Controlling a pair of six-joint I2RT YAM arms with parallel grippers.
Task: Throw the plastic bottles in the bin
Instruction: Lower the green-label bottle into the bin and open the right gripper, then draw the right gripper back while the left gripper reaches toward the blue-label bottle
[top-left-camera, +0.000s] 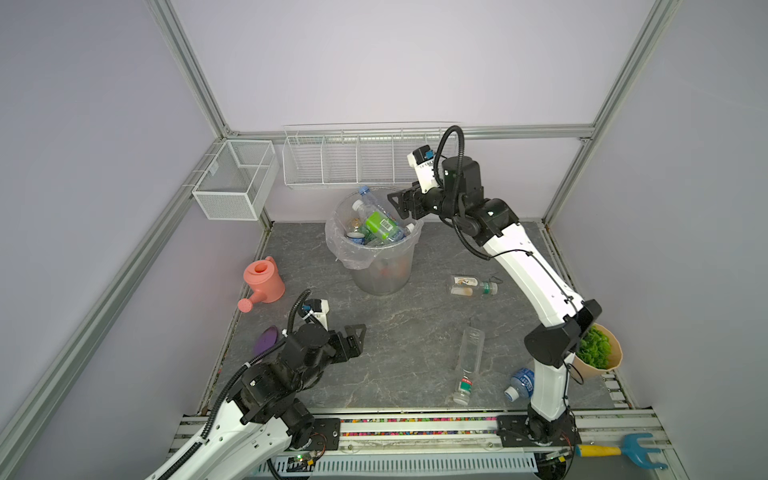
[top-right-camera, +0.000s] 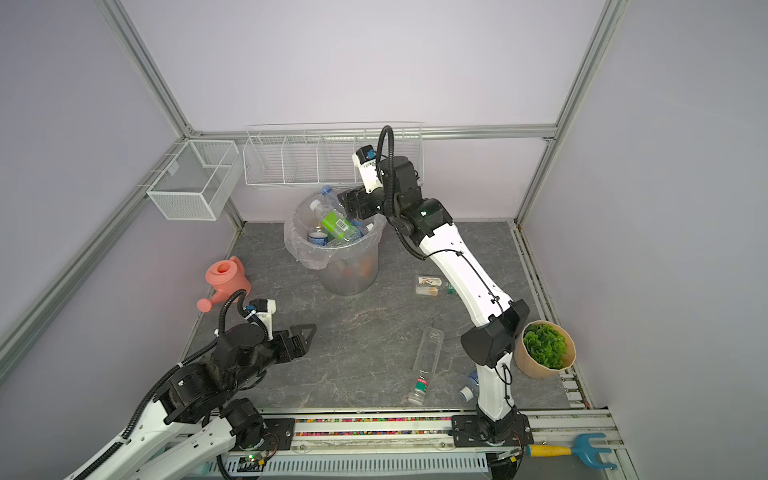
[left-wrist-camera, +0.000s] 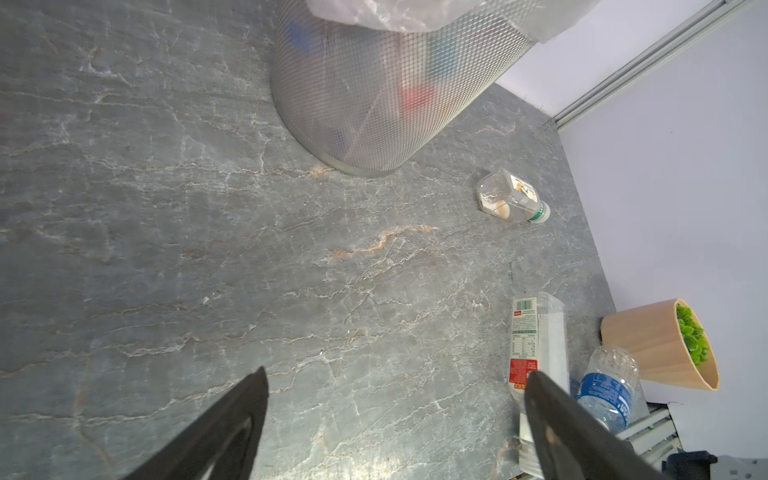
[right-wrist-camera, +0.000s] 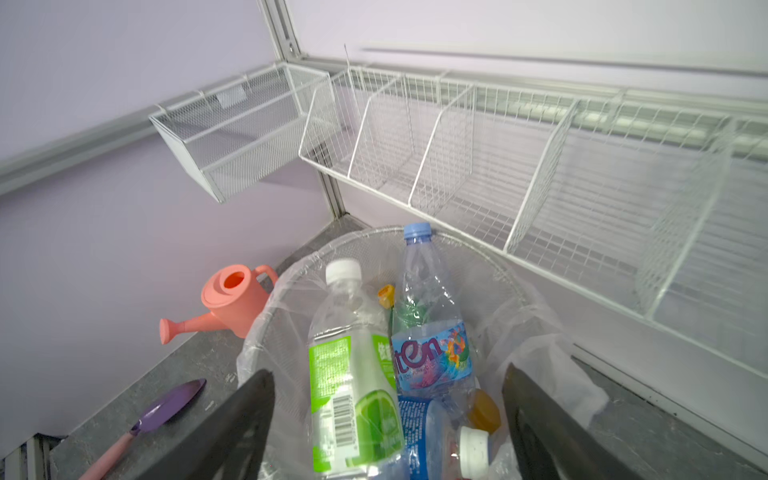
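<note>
Bin (top-left-camera: 384, 278) first: it stands at the far middle of the table (top-left-camera: 407, 328), lined with a clear bag and heaped with plastic bottles. On top of the heap I see a green-labelled bottle (top-left-camera: 380, 224) with a white cap, and beside it a blue-capped bottle (top-left-camera: 369, 198) whose neck pokes up past the far rim.

My right claw (top-left-camera: 401, 203) hangs just over the bin's far right rim. In its wrist view the jaws stand wide apart with nothing between them. The green-labelled bottle (right-wrist-camera: 349, 382) and the blue-capped bottle (right-wrist-camera: 424, 324) lie below in the bin, free of both fingers.

My left claw (top-left-camera: 356, 332) hovers low over bare table at the near left, jaws spread wide and empty.

Three bottles lie on the table, all on the right. A short square bottle (top-left-camera: 473, 286) with a green cap lies right of the bin. A tall clear bottle (top-left-camera: 469, 357) lies nearer to me, and a blue-labelled bottle (top-left-camera: 521, 384) rests just beside the right arm's base. At the left edge sit a pink watering can (top-left-camera: 264, 280) and a purple trowel (top-left-camera: 266, 338).
</note>
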